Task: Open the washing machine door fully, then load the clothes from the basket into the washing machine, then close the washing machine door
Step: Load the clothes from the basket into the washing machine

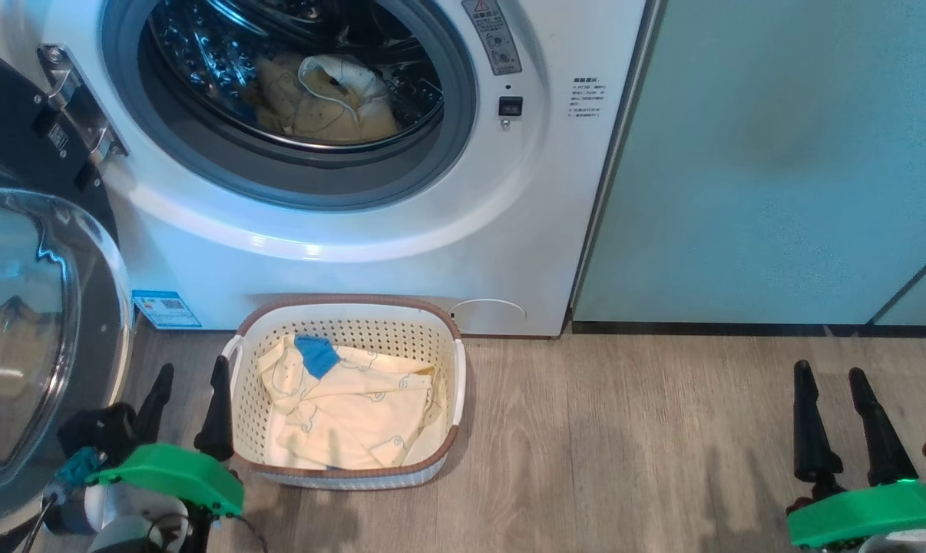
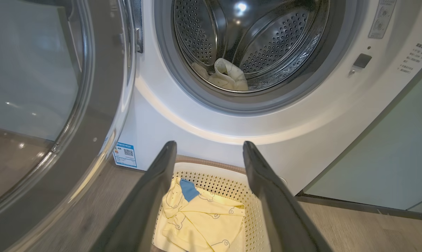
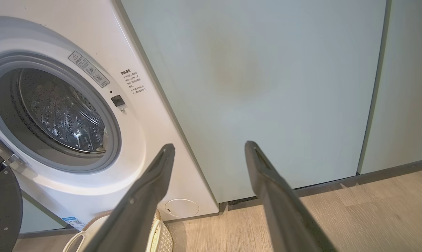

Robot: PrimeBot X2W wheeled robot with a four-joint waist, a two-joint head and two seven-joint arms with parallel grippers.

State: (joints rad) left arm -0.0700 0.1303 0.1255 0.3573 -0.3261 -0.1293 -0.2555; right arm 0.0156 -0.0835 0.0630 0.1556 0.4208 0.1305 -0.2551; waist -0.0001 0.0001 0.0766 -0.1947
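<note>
Head view has the door (image 1: 18, 307) swung wide at the left, its glass bowl close to the left gripper (image 1: 193, 367). The washer (image 1: 432, 230) stands open, and one yellow garment (image 1: 325, 96) lies at the bottom of the drum (image 1: 202, 54). The basket (image 1: 348, 303) sits on the floor (image 1: 624, 430) just in front of the washer, with the rest of the clothes (image 1: 348, 415) lying flat inside it, a blue patch near the back.

The step in hand looks like picking that last garment. To do it well, the left gripper should move right over the basket and come down near the blue patch, where the cloth bunches. It should pinch a fold rather than the flat sheet and lift clear of the brown rim. The carry should then go deep into the drum, so nothing drapes over the grey seal. The arm should keep off the door bowl.

Left fingers (image 2: 151, 196) are spread wide and hold nothing. The inner one is right at the basket's left handle, and I cannot tell whether it touches. The right gripper (image 1: 829, 371) hangs well apart over bare floor by the cabinet (image 1: 778, 153), also spread and empty.
</note>
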